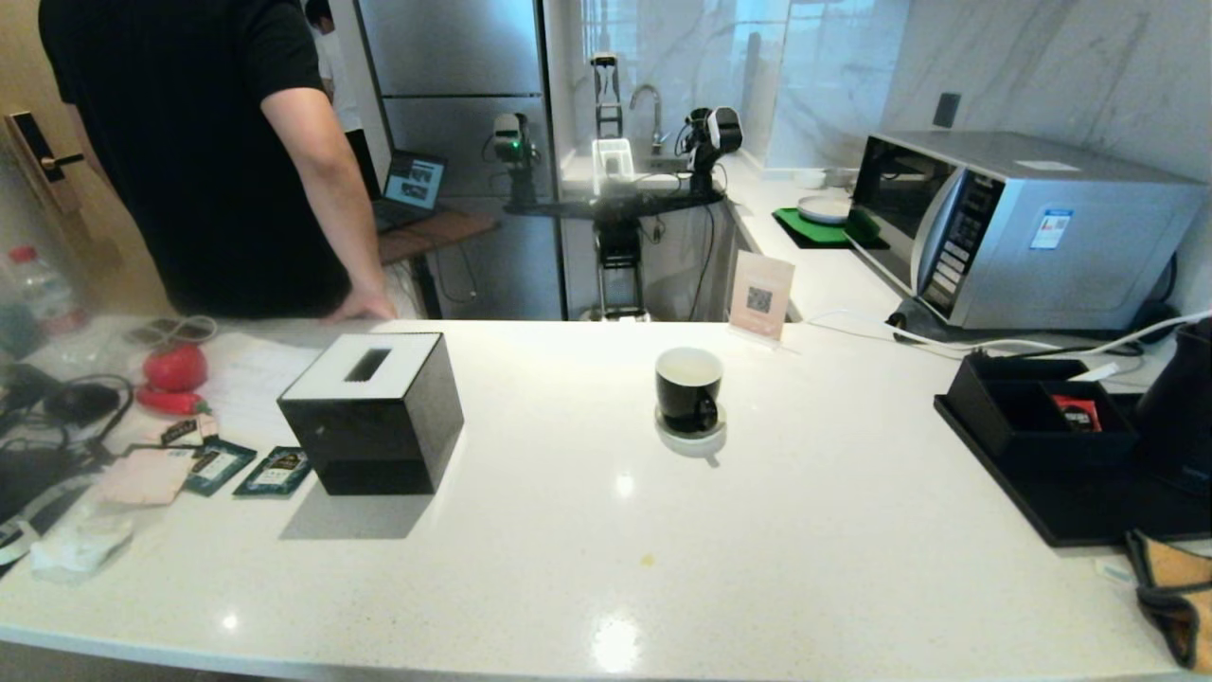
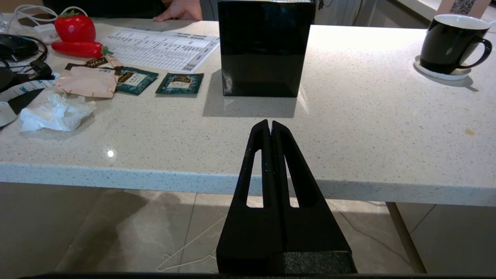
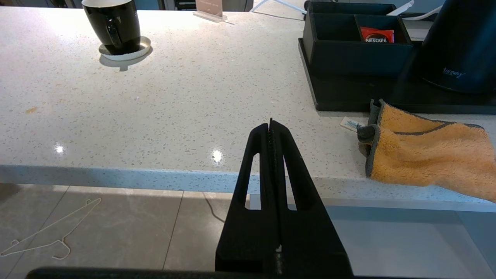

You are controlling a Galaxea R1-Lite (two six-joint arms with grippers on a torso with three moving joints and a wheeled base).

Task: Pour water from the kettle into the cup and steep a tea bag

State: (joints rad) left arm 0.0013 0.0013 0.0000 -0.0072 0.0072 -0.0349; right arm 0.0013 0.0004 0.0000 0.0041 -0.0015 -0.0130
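Note:
The black cup (image 1: 688, 388) with its white inside stands on a small white saucer (image 1: 691, 438) in the middle of the counter; it also shows as the cup (image 2: 451, 43) and the cup (image 3: 113, 25) in the wrist views. The black kettle (image 1: 1182, 407) stands at the far right on a black tray, seen as the kettle (image 3: 459, 42). Two dark green tea bag sachets (image 2: 179, 83) lie left of the tissue box. My left gripper (image 2: 270, 123) is shut and empty at the counter's front edge. My right gripper (image 3: 270, 124) is shut and empty there too. No water is visible.
A black tissue box (image 1: 374, 412) stands left of centre. A black organiser (image 1: 1037, 409) with a red sachet sits on the tray beside the kettle. An orange cloth (image 3: 426, 153) lies at the front right. Clutter, a toy tomato (image 1: 175, 367) and a person (image 1: 204, 152) occupy the left.

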